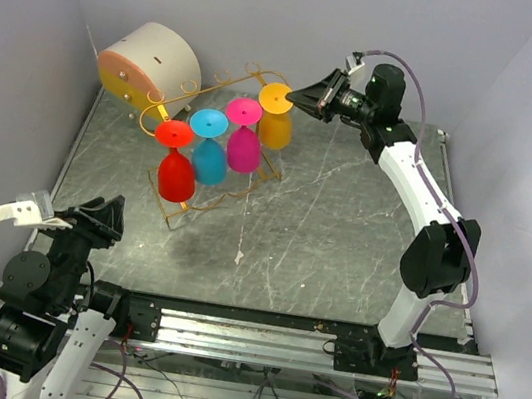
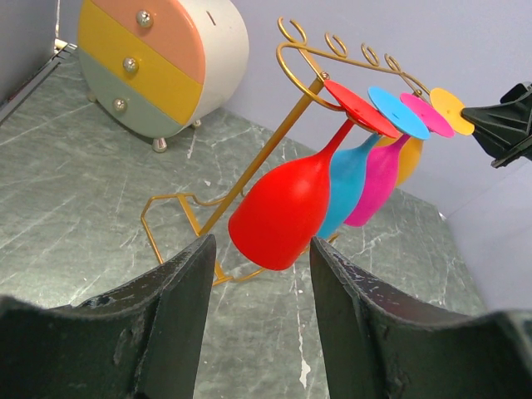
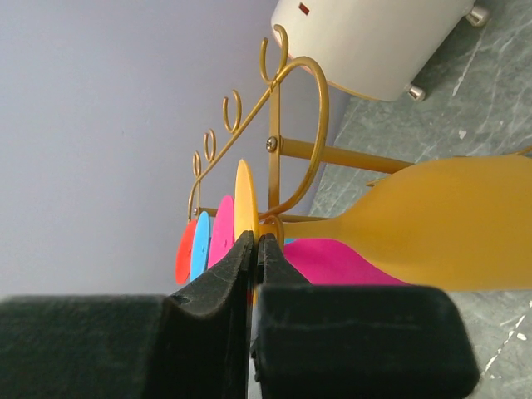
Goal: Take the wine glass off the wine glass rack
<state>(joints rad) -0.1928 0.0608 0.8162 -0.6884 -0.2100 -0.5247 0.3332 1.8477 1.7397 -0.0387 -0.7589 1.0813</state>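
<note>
The gold wire wine glass rack [image 1: 226,80] stands at the back left of the table. Several glasses hang upside down from it: red [image 1: 176,175], blue [image 1: 209,160], pink [image 1: 244,148] and yellow [image 1: 275,128]. My right gripper [image 1: 297,96] is at the rack's right end, its fingers pinched on the edge of the yellow glass's foot disc [image 3: 244,199]. The yellow bowl [image 3: 449,224] still hangs under the rail [image 3: 299,150]. My left gripper [image 1: 107,210] is open and empty at the near left. It faces the red glass [image 2: 283,212] from a distance.
A cream drum [image 1: 151,65] with an orange, yellow and green face lies just behind the rack's left end, against the back left wall. The rack's rectangular wire base [image 1: 183,212] reaches toward the table's middle. Purple walls stand close on the left, right and back.
</note>
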